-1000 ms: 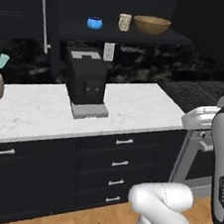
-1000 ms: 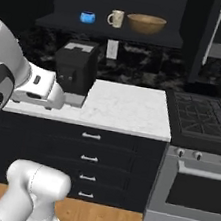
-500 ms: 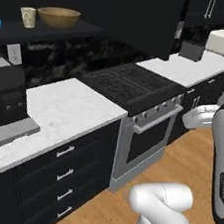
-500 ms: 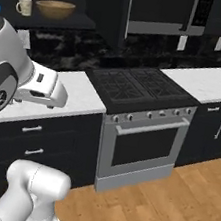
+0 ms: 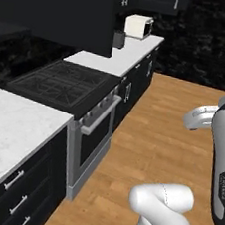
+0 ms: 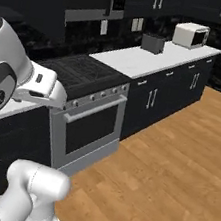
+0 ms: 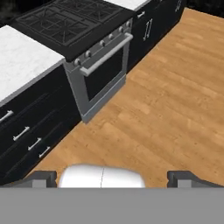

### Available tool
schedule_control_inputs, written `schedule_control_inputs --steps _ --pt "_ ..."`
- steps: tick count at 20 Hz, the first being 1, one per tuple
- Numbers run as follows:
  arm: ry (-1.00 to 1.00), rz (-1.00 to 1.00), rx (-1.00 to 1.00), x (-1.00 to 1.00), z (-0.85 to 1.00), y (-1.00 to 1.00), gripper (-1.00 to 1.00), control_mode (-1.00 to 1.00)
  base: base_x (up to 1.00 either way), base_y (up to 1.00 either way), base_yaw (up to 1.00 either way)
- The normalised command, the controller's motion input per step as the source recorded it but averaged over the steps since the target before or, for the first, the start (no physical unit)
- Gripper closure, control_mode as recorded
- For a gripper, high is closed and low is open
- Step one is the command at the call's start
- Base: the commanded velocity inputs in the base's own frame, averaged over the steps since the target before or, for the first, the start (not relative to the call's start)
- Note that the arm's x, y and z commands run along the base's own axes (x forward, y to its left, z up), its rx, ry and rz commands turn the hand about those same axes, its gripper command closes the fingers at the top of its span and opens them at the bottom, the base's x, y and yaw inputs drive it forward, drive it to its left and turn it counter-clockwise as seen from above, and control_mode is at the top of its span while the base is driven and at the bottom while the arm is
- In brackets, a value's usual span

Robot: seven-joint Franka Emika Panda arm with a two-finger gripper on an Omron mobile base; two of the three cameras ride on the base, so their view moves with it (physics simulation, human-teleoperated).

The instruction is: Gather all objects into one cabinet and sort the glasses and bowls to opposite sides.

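Note:
The glasses, the bowls and the coffee machine are all out of view, but black cabinets are in view. In the hand view my gripper (image 7: 113, 177) is open, with its two dark fingertips (image 7: 43, 177) far apart and nothing between them. It points down at the wooden floor (image 7: 175, 87) in front of the stove (image 7: 74, 22). My white hand (image 5: 200, 118) hangs over the floor at the right of the left base view. In the right base view that hand (image 6: 41, 85) sits at the left, level with the stove front.
A black gas stove (image 5: 58, 80) with a silver oven handle (image 6: 95, 109) stands between two white counters (image 5: 6, 130). A white microwave (image 6: 191, 35) and a dark toaster (image 6: 152, 42) sit on the far counter. Black drawers (image 7: 26, 131) line the left.
The whole picture has swung right as the base turned. The shelf with the bowls and cup and the coffee machine left the views; the stove, far counter and floor came in. The gripper stays open.

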Motion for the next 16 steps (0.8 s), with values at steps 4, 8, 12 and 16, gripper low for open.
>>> schedule_control_inputs --steps 4,8,12,16 --pt "0.0 0.0 0.0 0.0 0.0 0.0 -1.0 1.0 0.31 -0.09 -0.54" --pt "0.0 0.0 0.0 0.0 0.0 0.0 -1.0 1.0 0.6 -0.06 -0.61" --pt "0.0 0.0 0.0 0.0 0.0 0.0 -1.0 1.0 0.69 0.0 -0.62" --pt "0.0 0.0 0.0 0.0 0.0 0.0 -1.0 1.0 0.94 0.0 -0.5"
